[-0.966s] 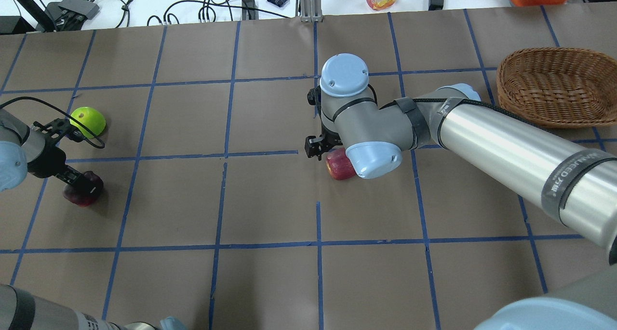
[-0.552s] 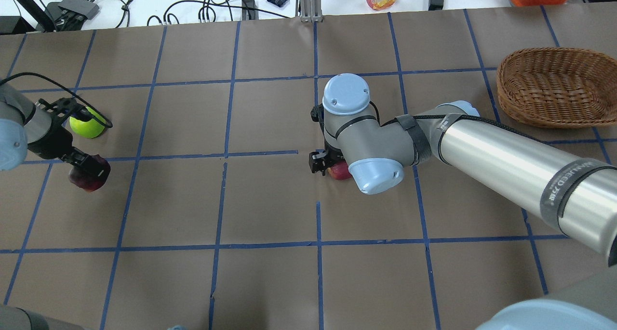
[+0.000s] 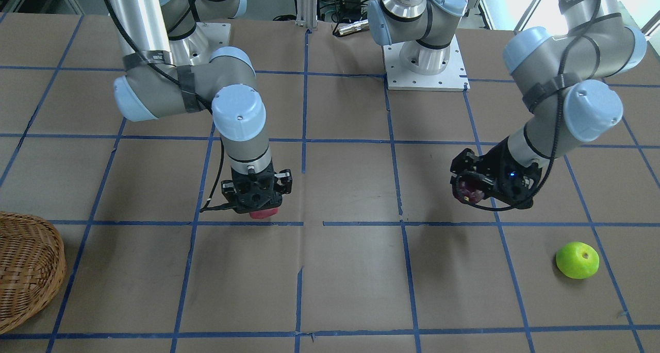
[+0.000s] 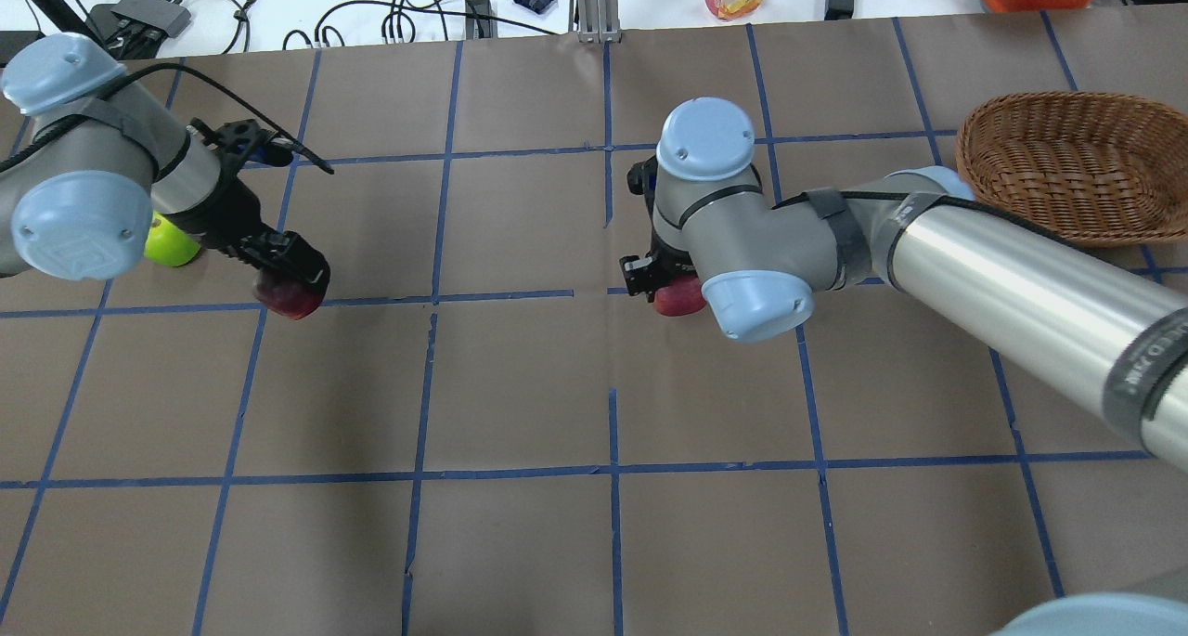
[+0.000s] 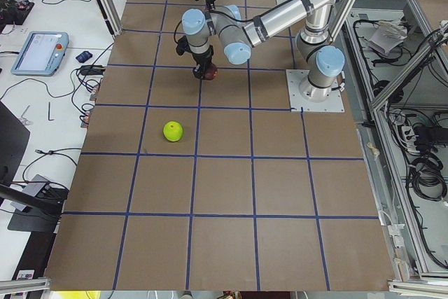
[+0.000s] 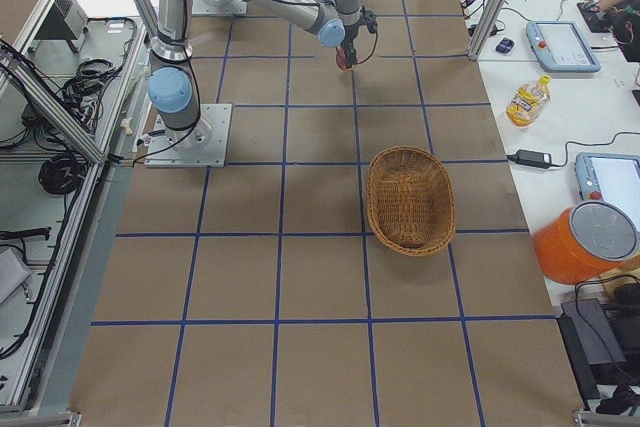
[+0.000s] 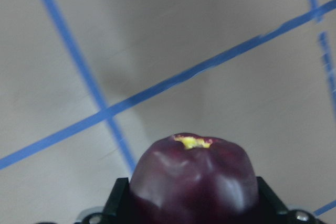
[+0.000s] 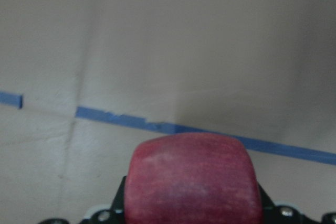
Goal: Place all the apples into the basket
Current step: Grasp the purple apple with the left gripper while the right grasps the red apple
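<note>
The desk (image 4: pixel 520 385) is covered in brown paper gridded with blue tape; cables (image 4: pixel 408 14) are strewn on the white bench beyond. The maroon apple (image 7: pixel 193 177) is clamped in the left pincer (image 4: pixel 290 283), the red apple (image 8: pixel 193 177) in the right pincer (image 3: pixel 257 204). Since a second ago both have been shifted toward the wicker basket (image 4: pixel 1067 167); the green apple (image 3: pixel 577 260) is left lying.

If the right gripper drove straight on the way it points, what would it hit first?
The table. The right gripper points down, shut on the red apple, so the apple would likely touch the paper by a blue tape line first; height unclear.
</note>
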Action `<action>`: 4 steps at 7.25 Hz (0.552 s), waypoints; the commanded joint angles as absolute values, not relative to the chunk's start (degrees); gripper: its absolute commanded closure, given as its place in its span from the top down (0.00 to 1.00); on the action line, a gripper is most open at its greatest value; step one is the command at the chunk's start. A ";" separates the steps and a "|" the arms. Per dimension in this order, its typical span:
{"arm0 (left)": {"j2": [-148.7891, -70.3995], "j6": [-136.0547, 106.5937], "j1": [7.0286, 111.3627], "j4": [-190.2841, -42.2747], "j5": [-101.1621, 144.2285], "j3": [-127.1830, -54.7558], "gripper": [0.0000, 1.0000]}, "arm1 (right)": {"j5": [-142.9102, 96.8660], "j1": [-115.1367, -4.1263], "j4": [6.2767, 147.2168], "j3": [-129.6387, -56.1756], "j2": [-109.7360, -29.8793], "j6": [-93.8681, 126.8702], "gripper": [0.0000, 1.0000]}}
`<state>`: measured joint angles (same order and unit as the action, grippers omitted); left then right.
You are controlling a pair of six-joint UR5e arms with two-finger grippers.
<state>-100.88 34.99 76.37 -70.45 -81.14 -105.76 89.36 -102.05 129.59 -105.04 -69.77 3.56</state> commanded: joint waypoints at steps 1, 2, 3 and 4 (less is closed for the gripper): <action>-102.29 22.19 85.57 -67.44 -78.75 -105.56 0.20 | 88.25 -87.95 121.51 -100.57 -73.12 2.47 0.34; -103.09 9.53 90.22 -59.76 -75.36 -105.38 0.20 | 88.68 -83.11 118.68 -96.28 -72.34 0.46 0.34; -105.97 2.53 96.88 -55.15 -75.15 -103.38 0.20 | 89.03 -79.49 117.70 -92.33 -70.77 -6.78 0.33; -110.61 -4.59 102.08 -54.32 -75.41 -99.36 0.20 | 89.12 -74.49 117.69 -89.59 -68.23 -13.38 0.29</action>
